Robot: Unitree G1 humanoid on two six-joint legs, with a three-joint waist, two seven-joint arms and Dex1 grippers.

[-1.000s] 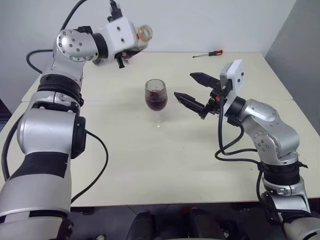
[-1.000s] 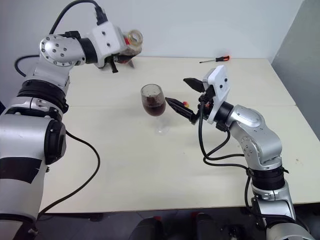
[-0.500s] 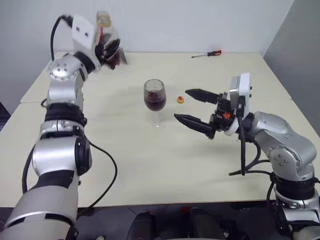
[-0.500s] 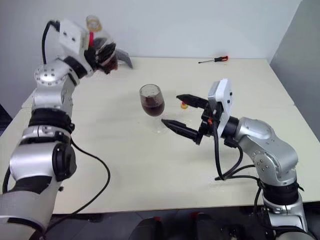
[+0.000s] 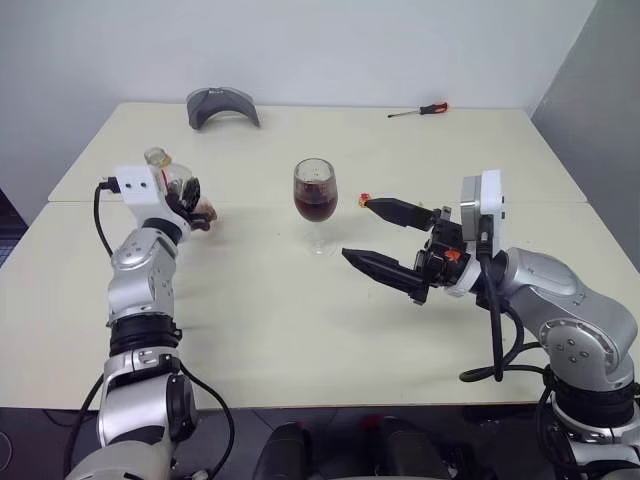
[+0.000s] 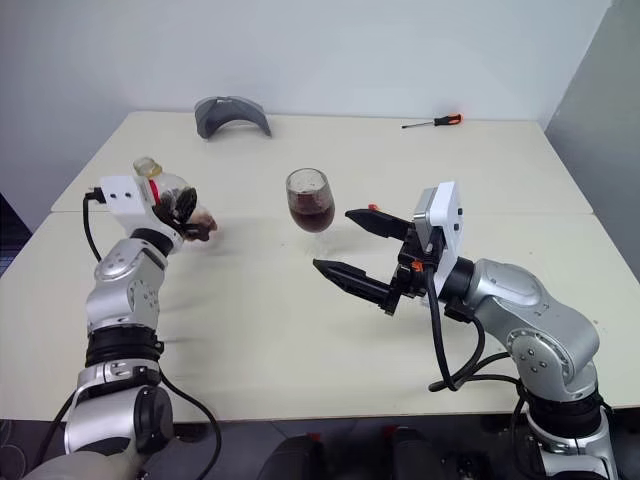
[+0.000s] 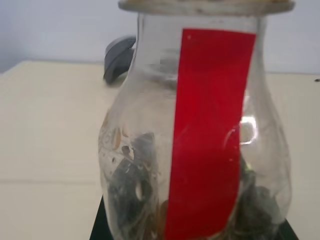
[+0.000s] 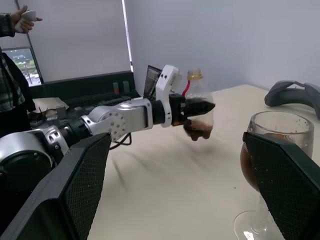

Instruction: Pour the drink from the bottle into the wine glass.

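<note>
My left tool (image 5: 192, 205) is clamped on the bottle (image 5: 172, 188), gripping it around the round body and holding it upright over the bench (image 5: 300, 330), neck and open mouth on top. Through the left wrist view the bottle (image 7: 200, 135) fills my sight: clear wall, red strip label (image 7: 207, 130) running down it, and my black fingers showing through the plastic at the base. A little of the drink (image 8: 199, 131) sits dark in the bottom of the bottle, seen from my right wrist; how much, I can't judge well through the grip.

Off to the right of my left tool, well apart from it, stands the wine glass (image 5: 315, 200), upright on its foot, its bowl partly filled with dark brown drink (image 5: 316, 206). My right tool (image 5: 385, 240) is beside the glass on its other side, jaws spread wide, holding nothing, pointing across toward the glass with one finger nearer the bowl and one lower and closer to me.

A small yellow-red cap (image 5: 363, 201) lies on the bench just beyond my right tool's far finger. Farther back lie a grey curved object (image 5: 222, 105) and a screwdriver (image 5: 420, 109). A person's hand (image 8: 22, 17) shows in my right wrist view.
</note>
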